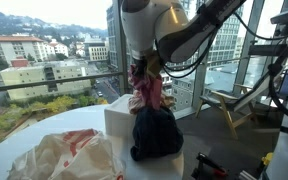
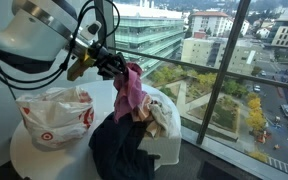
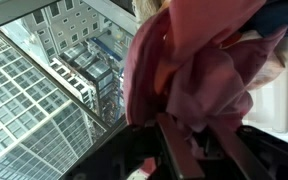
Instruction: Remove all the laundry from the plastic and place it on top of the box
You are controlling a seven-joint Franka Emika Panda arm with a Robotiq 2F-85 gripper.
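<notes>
The claw [image 1: 144, 63] is pinched narrow on the top fold of the pink garment [image 2: 130, 92]. The garment hangs limp over the white foam box [image 1: 116, 125], its lower end meeting the dark navy garment [image 1: 156, 135] draped down the box's front, while the plastic bag [image 2: 54, 115] sits beside the box on the worktop [image 2: 29, 160]. Cloth this light and floppy will likely sag, bunch and slide off an edge, so a gathered fold near its middle looks like the surest hold.

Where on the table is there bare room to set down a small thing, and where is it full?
The table is bare along its rim on the camera side of the bag. In an exterior view it is also bare behind the bag, beside the box. The box top is crowded: dark garment and the pink garment held by the gripper.
</notes>
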